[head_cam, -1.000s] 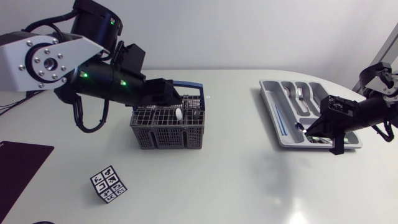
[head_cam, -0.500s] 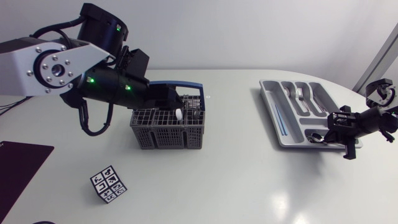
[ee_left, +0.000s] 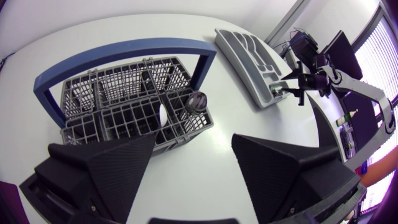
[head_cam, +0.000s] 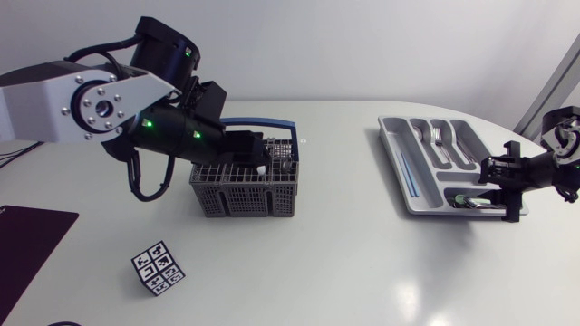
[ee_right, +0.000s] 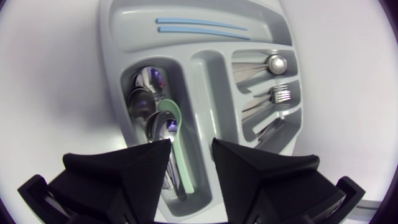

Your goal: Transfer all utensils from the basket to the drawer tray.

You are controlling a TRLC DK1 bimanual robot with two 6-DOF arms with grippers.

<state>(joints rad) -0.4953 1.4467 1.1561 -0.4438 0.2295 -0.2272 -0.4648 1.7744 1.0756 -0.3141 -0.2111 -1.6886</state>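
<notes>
The grey wire basket (head_cam: 243,188) with a blue handle (ee_left: 124,50) holds a white spoon (ee_left: 163,116) and a dark round-headed utensil (ee_left: 197,100). My left gripper (head_cam: 257,150) hangs just over the basket, open, with nothing between its fingers (ee_left: 112,163). The grey drawer tray (head_cam: 410,186) stands at the right. In the right wrist view its compartments hold metal spoons (ee_right: 148,102), a green spoon (ee_right: 173,122), forks (ee_right: 280,94) and two blue sticks (ee_right: 199,25). My right gripper (head_cam: 497,187) sits at the tray's near right corner, open, its fingers (ee_right: 134,165) above the spoon compartment.
A small cube with black-and-white markers (head_cam: 159,267) lies on the table in front of the basket. A dark mat (head_cam: 32,244) covers the near left corner. Bare white tabletop lies between basket and tray.
My right gripper moved to the right over the tray and its fingers parted; the green spoon now lies in the tray. My left arm shifted slightly right over the basket.
</notes>
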